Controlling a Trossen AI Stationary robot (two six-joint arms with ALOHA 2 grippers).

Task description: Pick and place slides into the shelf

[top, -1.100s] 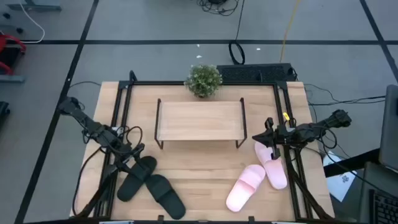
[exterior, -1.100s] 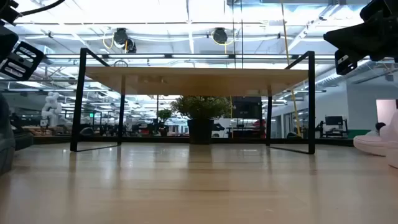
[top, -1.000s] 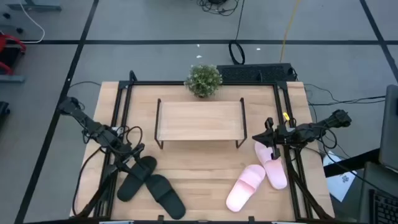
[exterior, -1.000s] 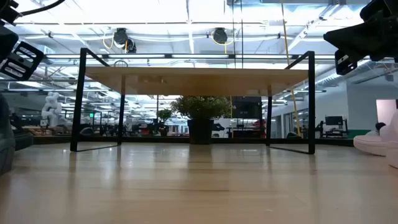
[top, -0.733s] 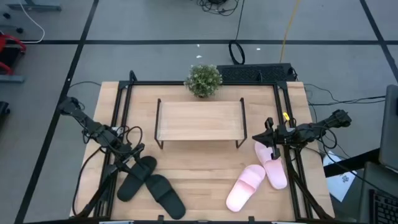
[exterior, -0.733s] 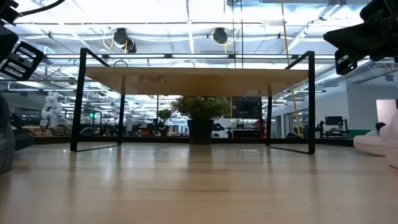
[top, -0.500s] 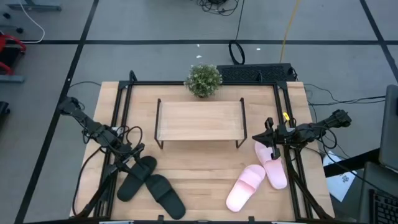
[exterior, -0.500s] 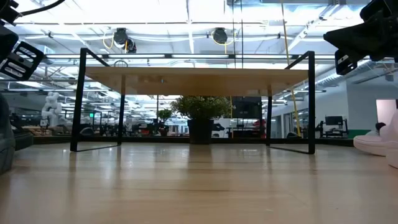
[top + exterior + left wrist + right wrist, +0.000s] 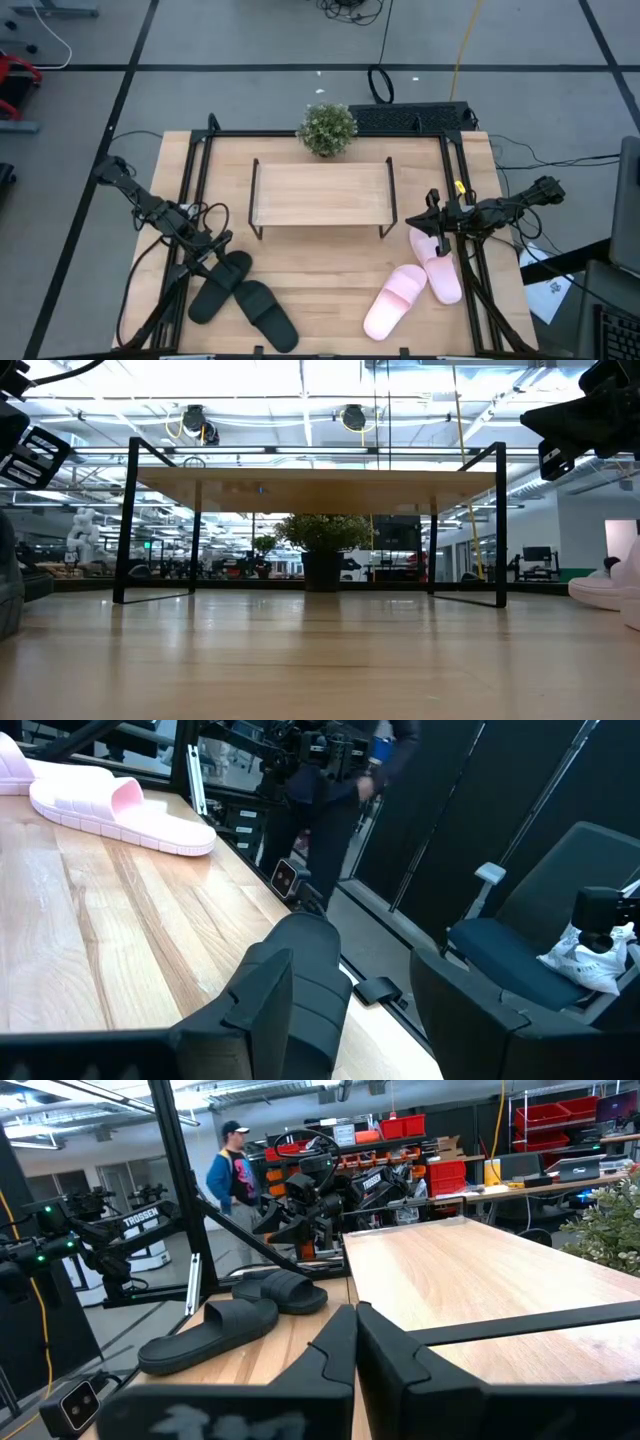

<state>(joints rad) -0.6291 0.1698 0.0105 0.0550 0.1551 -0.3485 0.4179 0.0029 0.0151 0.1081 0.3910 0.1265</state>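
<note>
The shelf [image 9: 320, 195] stands mid-table on black rod legs, its board [image 9: 315, 488] bare. Two black slides [image 9: 220, 285] [image 9: 266, 316] lie sole-down near the table's near left. Two pink slides [image 9: 395, 300] [image 9: 438, 262] lie near right. My left gripper [image 9: 214, 245] hangs half open above the far end of the nearer black slide, well off the table [image 9: 35, 455]. My right gripper [image 9: 432, 212] hangs shut beside the shelf's right end, above the far pink slide [image 9: 565, 445]. The right wrist view shows both black slides [image 9: 210, 1330].
A small potted plant [image 9: 327, 128] stands behind the shelf at the table's far edge. A black metal frame [image 9: 200, 150] borders the table. A person [image 9: 232, 1170] stands in the room beyond the left side. Bare wood [image 9: 320, 275] lies between the slide pairs.
</note>
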